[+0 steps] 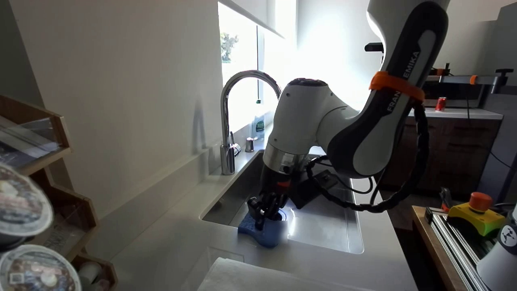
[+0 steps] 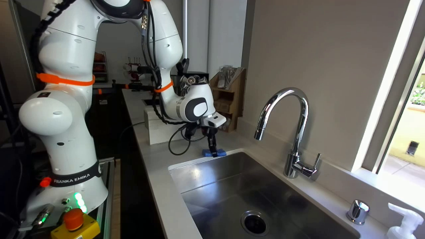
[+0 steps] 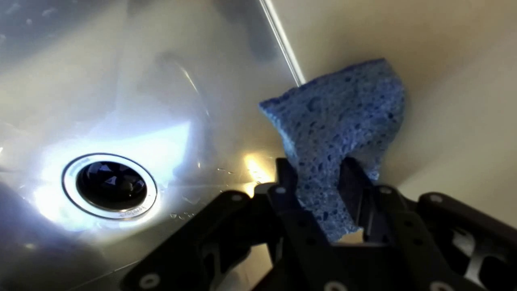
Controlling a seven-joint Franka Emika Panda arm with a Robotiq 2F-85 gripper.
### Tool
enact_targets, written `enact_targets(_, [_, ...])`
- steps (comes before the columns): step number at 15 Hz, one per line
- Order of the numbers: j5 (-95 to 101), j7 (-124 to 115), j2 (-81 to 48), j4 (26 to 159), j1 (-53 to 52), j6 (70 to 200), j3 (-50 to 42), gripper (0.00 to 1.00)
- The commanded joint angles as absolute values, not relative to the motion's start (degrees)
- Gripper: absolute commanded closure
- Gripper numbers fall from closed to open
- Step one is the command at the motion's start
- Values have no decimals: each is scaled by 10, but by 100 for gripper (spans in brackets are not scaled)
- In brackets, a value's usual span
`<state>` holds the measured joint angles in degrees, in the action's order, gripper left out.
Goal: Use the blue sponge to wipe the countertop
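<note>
The blue sponge [image 3: 343,105] is squeezed between the two black fingers of my gripper [image 3: 319,167]. Its wide end fans out past the fingertips. In both exterior views the sponge [image 1: 268,234] [image 2: 221,152] is at the end rim of the sink, over the pale countertop [image 1: 161,246] [image 2: 156,162]. My gripper [image 1: 261,222] [image 2: 214,154] points down onto it there. In the wrist view the sponge overlaps the corner of the sink edge, with countertop [image 3: 464,101] to the right. I cannot tell whether the sponge presses on the surface or is just above it.
The steel sink [image 2: 212,171] with its drain [image 3: 111,186] lies beside the gripper. A chrome faucet [image 1: 224,125] [image 2: 303,122] stands along the wall side. A white box [image 2: 162,131] and a wooden organizer [image 2: 239,96] stand beyond the arm. A soap dispenser [image 2: 405,220] is near the window.
</note>
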<state>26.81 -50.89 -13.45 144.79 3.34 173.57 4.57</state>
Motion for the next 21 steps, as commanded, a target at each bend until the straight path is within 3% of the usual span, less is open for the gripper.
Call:
enact_targets(1, [279,-512,-203,1381,18,1726,37,91])
enact_targets(21, [268,-522,-305,1194,-21,1690,-19,91])
